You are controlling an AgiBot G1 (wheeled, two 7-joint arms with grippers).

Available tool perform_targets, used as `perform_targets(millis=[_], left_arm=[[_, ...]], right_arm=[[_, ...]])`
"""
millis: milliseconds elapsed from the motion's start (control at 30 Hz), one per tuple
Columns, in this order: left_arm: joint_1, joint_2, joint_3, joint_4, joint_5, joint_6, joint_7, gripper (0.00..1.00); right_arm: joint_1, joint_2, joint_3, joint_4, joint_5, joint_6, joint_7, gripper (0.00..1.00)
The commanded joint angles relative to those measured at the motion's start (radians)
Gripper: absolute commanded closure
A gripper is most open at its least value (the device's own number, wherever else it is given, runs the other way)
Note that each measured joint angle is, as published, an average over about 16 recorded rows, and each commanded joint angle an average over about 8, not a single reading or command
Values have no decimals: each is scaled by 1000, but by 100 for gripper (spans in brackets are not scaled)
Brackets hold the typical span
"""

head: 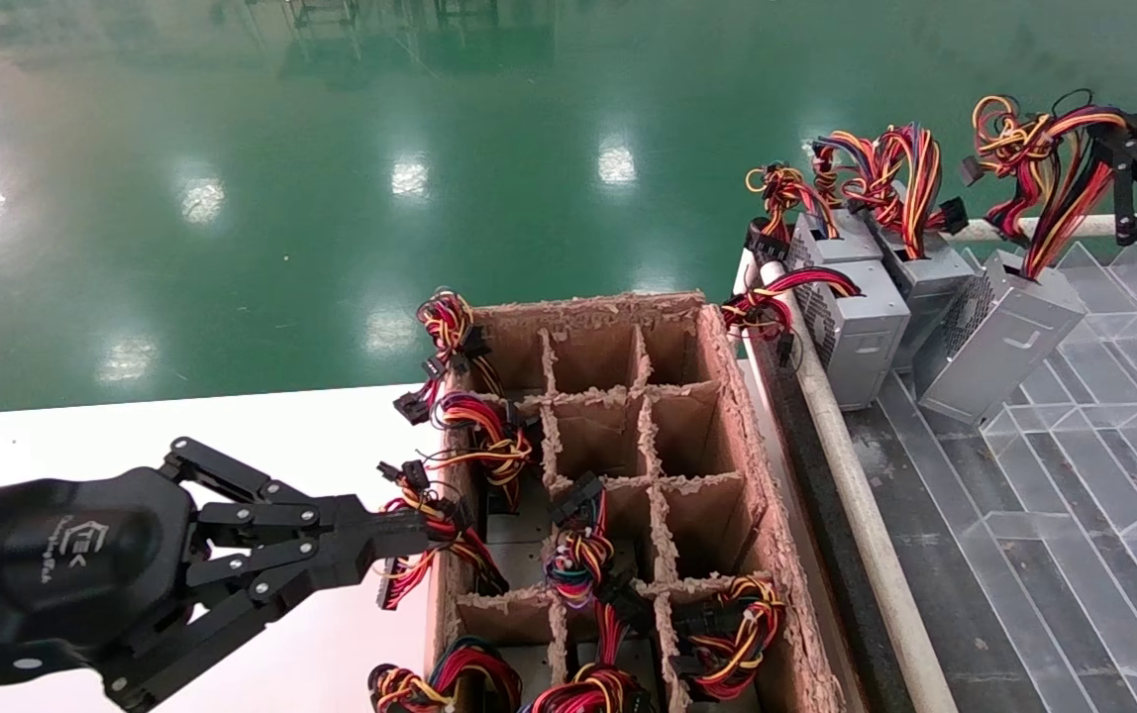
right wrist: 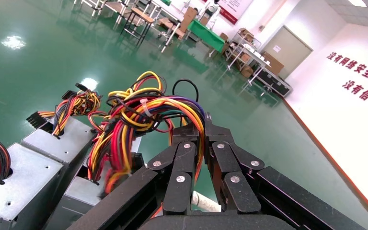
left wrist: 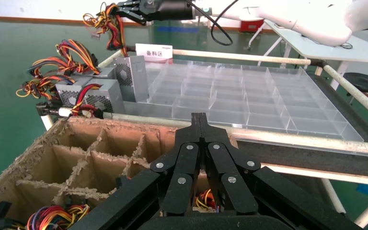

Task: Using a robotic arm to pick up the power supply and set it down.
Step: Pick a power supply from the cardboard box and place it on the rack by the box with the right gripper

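The power supply leans tilted on the clear divided tray at the far right, its wire bundle rising from its top. The right gripper has its jaws closed on that bundle, above the tray. Three more silver supplies stand just beside it at the tray's near corner, making four there. A white sign behind them reads 备料区.

The left gripper, fingers pressed together and holding nothing, hovers at the left edge of the brown cardboard divider box, above the wires of a unit there. Several compartments hold wired units; the count is unclear. Its black body carries a white logo, unreadable.
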Motion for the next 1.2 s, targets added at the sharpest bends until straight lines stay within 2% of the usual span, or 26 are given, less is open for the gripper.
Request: perform_targets(millis=[33,433,800,1000,1200], left_arm=[[0,0,0,0,0,0,0,100],[0,0,0,0,0,0,0,100],[0,0,0,0,0,0,0,100],[0,0,0,0,0,0,0,100],[0,0,0,0,0,0,0,100]], right_arm=[[12,-8,-11,-7,-12,1,5,100],[18,-3,-29,-39,-98,57,31,100],[32,-17,-42,-89,-127,70,52,100],[74,-52,-46,-136,-92,41,10,100],[85,-70,-33,-136,-1,-48,-64,100]])
